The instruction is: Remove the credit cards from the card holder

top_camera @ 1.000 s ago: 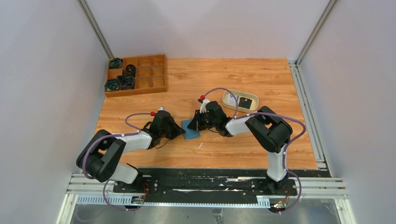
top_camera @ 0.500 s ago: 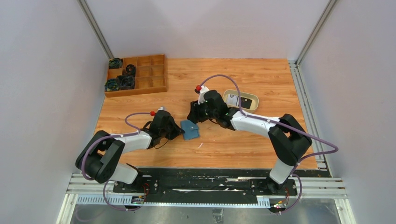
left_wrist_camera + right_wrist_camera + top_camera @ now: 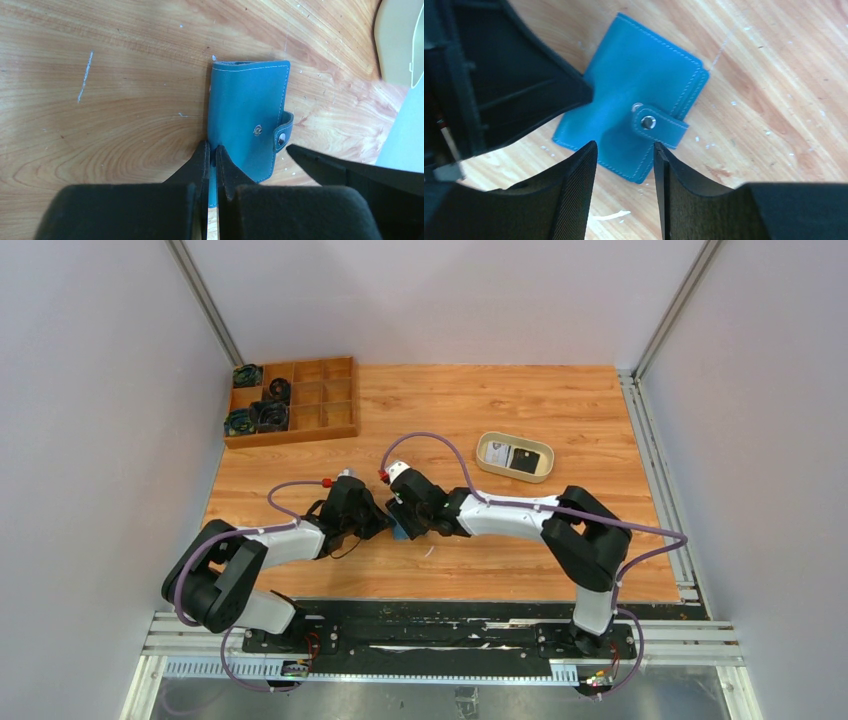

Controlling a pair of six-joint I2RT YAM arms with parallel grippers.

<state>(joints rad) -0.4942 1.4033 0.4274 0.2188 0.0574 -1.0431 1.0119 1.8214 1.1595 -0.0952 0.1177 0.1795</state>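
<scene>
The teal-blue card holder (image 3: pixel 250 107) lies folded shut on the wooden table. Its strap (image 3: pixel 659 123) rests on the cover with its snap beside the stud, apparently undone. My left gripper (image 3: pixel 212 152) is shut on the holder's left edge, and a strip of teal shows between its fingers. My right gripper (image 3: pixel 624 149) hangs open just above the strap end, with nothing between its fingertips. In the top view the card holder (image 3: pixel 399 533) is mostly covered by the right gripper (image 3: pixel 410 527), with the left gripper (image 3: pixel 380 524) beside it. Any credit cards inside the holder are hidden.
A cream oval tray (image 3: pixel 487 452) at the back right holds a dark card and a pale one. A wooden compartment box (image 3: pixel 318 398) with black parts stands at the back left. The two grippers are almost touching over the holder.
The right gripper has opened. It lifted back towards the tray, then came left and nearer, over the card holder. The left gripper has kept its pinch and place.
</scene>
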